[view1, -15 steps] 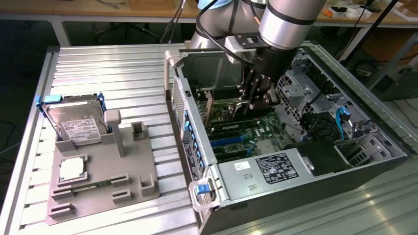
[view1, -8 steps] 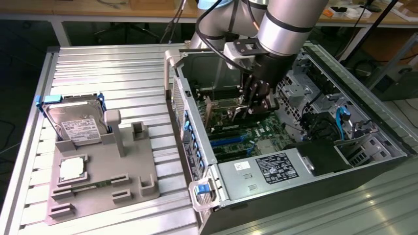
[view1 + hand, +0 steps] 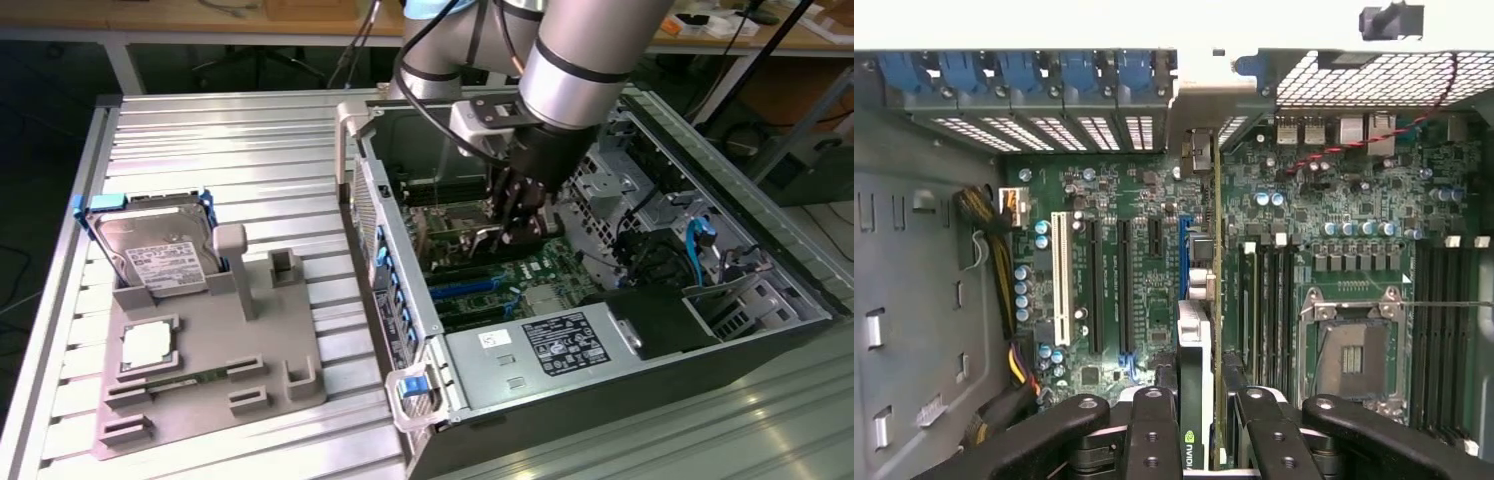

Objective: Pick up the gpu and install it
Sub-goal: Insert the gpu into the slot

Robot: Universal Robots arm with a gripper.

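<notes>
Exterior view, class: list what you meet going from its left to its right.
Hard drive → grey holder block → computer case wall → gripper holding the gpu → silver-grey power supply.

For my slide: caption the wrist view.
Gripper holds the gpu edge-on above the motherboard slots inside the open computer case.

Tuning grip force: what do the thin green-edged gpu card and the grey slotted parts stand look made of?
thin green-edged gpu card: green circuit board, matte, with a plain metal bracket, seen edge-on between the gripper fingers. grey slotted parts stand: probably matte plastic, evenly grey and dull.
</notes>
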